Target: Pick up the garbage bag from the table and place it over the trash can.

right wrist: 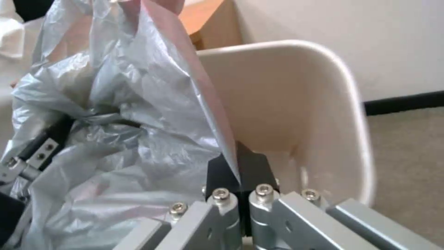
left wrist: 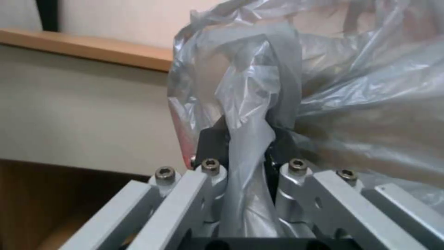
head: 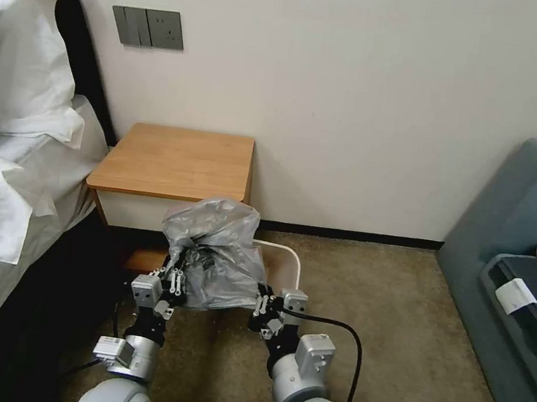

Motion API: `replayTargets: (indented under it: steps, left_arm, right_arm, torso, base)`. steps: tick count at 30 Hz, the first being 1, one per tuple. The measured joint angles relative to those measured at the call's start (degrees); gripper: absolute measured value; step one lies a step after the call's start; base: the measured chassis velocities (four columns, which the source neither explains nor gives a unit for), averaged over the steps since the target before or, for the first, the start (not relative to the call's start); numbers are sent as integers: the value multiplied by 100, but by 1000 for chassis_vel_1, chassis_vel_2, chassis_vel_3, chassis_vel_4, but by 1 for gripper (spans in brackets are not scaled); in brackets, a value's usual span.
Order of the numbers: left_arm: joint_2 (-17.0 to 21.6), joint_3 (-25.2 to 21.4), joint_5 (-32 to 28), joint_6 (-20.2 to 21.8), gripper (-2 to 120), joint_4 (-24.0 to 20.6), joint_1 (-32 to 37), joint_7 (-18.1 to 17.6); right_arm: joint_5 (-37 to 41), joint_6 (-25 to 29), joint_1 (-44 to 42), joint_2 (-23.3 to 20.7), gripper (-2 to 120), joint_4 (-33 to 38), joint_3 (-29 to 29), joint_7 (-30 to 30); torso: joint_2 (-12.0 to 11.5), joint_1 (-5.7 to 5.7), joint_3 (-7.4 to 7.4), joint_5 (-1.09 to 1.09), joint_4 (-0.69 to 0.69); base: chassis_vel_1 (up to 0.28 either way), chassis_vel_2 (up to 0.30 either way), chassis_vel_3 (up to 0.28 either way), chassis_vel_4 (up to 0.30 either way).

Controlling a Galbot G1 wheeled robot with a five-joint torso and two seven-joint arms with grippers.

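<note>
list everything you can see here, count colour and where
garbage bag: 1, translucent grey with pinkish edge, held between both grippers over the trash can
trash can: 1, cream, on the carpet beside the table
table: 1, brown wood top, by the wall next to the bed
pillows: white, on the bed at left
wall switches: grey panel, on the wall
sofa: 1, grey-blue, at right
left gripper: shut on the bag
right gripper: shut on the bag's edge

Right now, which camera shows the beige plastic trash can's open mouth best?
The right wrist view: the beige plastic trash can shows its rim and bare inside beside the grey plastic garbage bag. The head view shows a rim corner behind the bag. The left wrist view gives bag, not can.
</note>
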Motion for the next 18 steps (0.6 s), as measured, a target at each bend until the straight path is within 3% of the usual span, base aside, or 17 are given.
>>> replayTargets:
  steps: [6,18]
  left_arm:
    - [-104,-7,56,276,8,-69,-23,-360]
    - [-121,65,-211,413,8,-223,-17,-391]
  right_arm:
    - [-60,53,-464,-59,0,304,100,-91]
    - [-95,246,-817,-54,0,378,266,-356]
  torso:
    - [0,0,0,0,1]
    - [0,0,0,0,0]
  base:
    - [0,0,0,0]
    - [0,0,0,0]
